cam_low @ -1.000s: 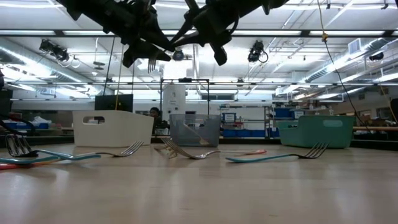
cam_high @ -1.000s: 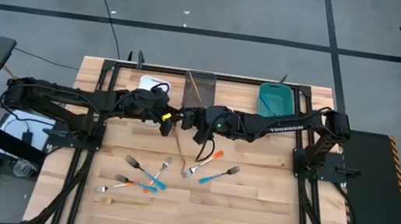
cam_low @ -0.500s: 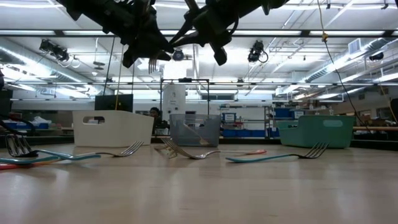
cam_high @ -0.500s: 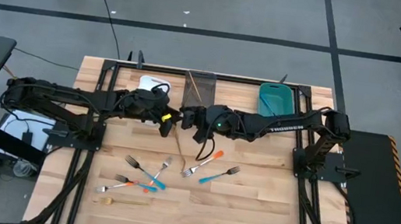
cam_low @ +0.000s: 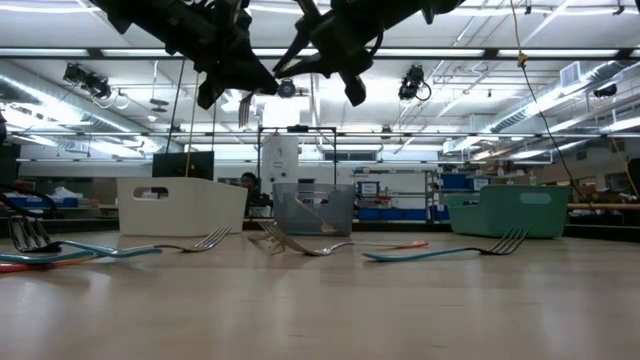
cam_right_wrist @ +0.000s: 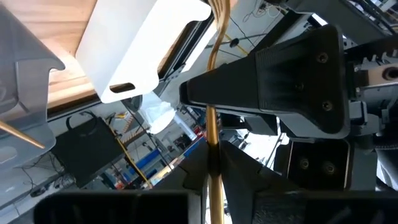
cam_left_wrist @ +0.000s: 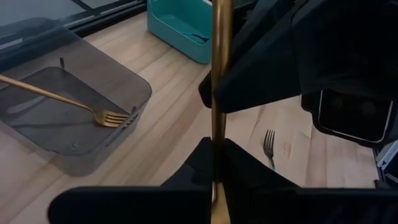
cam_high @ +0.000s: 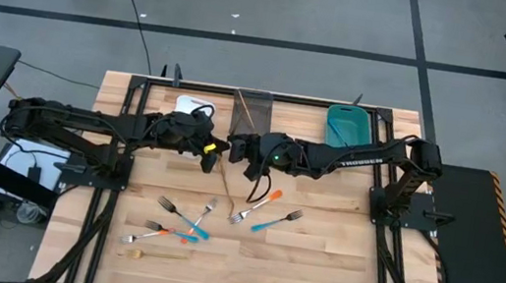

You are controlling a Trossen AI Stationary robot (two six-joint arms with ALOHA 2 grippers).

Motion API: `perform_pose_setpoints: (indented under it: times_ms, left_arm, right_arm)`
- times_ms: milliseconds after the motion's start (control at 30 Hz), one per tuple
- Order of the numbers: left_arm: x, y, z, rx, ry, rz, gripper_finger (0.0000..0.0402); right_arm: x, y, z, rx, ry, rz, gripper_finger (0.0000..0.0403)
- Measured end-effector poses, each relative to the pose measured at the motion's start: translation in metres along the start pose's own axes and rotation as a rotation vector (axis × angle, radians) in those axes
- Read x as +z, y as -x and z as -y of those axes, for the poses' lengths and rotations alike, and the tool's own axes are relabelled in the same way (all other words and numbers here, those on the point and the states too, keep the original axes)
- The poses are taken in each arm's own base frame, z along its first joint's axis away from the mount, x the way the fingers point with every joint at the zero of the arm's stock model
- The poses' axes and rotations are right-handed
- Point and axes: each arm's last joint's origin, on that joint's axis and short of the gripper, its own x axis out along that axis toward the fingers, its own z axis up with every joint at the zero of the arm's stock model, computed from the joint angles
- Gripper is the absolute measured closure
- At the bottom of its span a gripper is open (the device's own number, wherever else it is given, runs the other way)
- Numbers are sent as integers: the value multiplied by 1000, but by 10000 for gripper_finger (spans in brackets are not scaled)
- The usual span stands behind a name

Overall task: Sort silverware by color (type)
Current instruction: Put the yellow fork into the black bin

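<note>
Mid-air handoff of a gold fork (cam_left_wrist: 221, 74) over the back-middle of the desk (cam_high: 313, 279), just in front of the grey bin (cam_high: 253, 114).

Left hand (cam_high: 210, 158) is pinched onto the fork's shaft; the left wrist view shows its dark fingers (cam_left_wrist: 242, 168) tight on either side of the stem. Right hand (cam_high: 236, 146) meets it from the opposite side. In the right wrist view the same gold stem runs between its fingertips (cam_right_wrist: 236, 168), but can't tell whether they grip or are letting go. In the low view the tines (cam_low: 243, 108) hang downward, well above the desk.

Grey bin already holds one gold fork (cam_left_wrist: 59, 99). White bin (cam_high: 194, 108) sits to its left, teal bin (cam_high: 345, 127) to its right. Rest of the silverware lies loose toward the front: orange-handled (cam_high: 269, 198) and blue-handled (cam_high: 271, 224) forks, a blue and orange cluster (cam_high: 177, 222) further left, plus one gold piece (cam_high: 156, 255) near the front edge.

Risks, imo:
- Both hands holding while one arm pulls away: fork bends or twists out of the pinch.
- Thin, smooth stem, small contact area: could pivot or slip and drop among the loose forks below.
- Hands are very close together, so a small misalignment could knock them.
</note>
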Motion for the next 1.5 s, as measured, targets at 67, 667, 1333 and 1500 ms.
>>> perform_pose_setpoints:
  times_ms: [67, 667, 1333, 1500]
  left_arm:
    - [0, 0, 0, 0, 0, 0, 381]
    - [2, 0, 1, -18, 11, 23, 381]
    - [10, -1, -19, 145, 14, 78, 378]
    - [15, -2, -29, 182, 28, 92, 377]
  right_arm:
    - [-1, 0, 0, -7, -41, 3, 347]
    - [-1, 0, 1, -9, -174, -16, 251]
    - [-5, 2, 5, 4, -299, -153, 232]
    - [-6, 2, 4, 37, -334, -210, 233]
